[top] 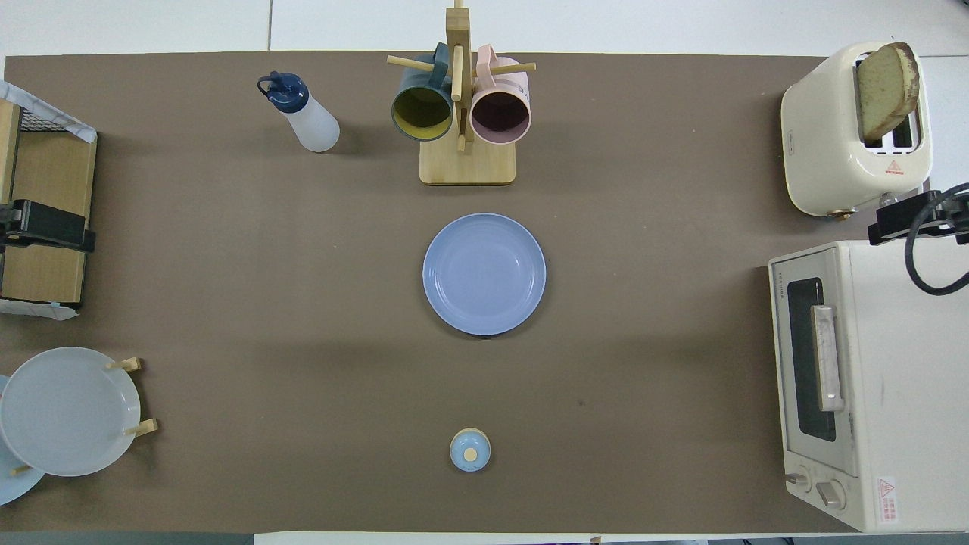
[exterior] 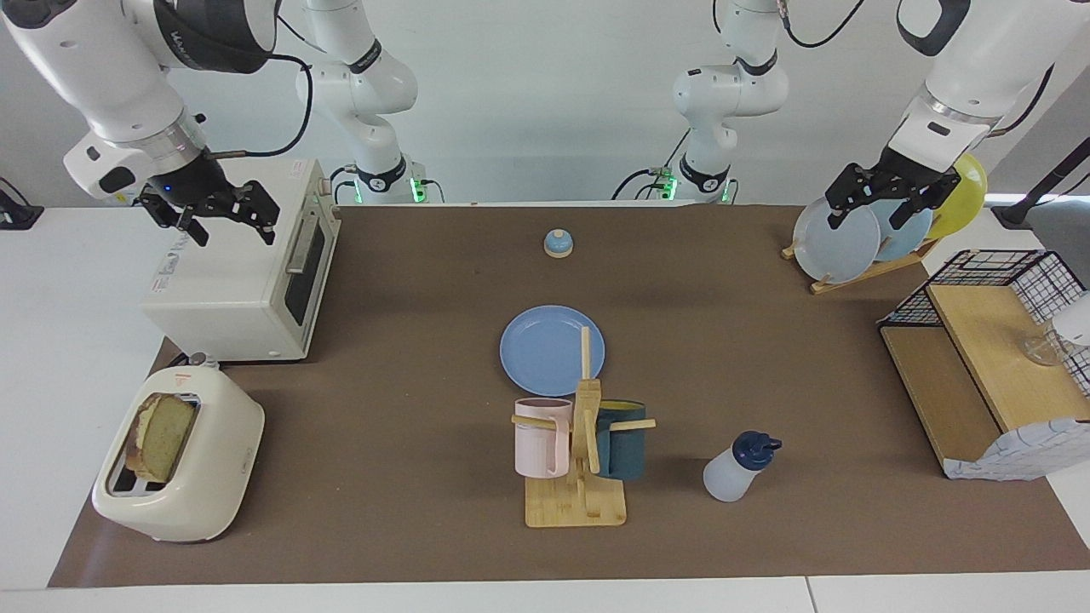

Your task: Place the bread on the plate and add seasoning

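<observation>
Inspection at rest, nothing yet handled. My right gripper (exterior: 223,214) hangs over the toaster oven (exterior: 247,281), jaws spread and empty; I judge it is parked there because it is the arm closest to the toaster (exterior: 183,455). My left gripper (exterior: 886,200) hangs by the wire-and-wood shelf (exterior: 851,272) at the other end of the table, jaws likewise spread and holding nothing, waiting.

The bread (exterior: 162,436) stands upright in a slot of the toaster, its top well proud of the slot, so I expect a pinch from above will take it. The plate (exterior: 552,350) lies flat mid-table, bare, just nearer to the robots than the mug tree (exterior: 579,477), and open to either arm. The seasoning (exterior: 737,466) stands on the mat, cap up and leaning a little, beside the mug tree toward my left arm's end; I judge that arm the natural one to fetch it once the bread is down.

Count:
- bread slices, one
- flat plates, one
- racked plates, three, standing on edge
- seasoning bottles, one
- mugs on the tree, two, one pink (exterior: 542,436) and one dark teal (exterior: 622,438)
- small blue-topped dome (exterior: 558,243), one, nearer to the robots than the plate
- toasters, one; toaster ovens, one
- wire-and-wood shelf (exterior: 988,358), one, at the left arm's end

Neither step of the task is begun
</observation>
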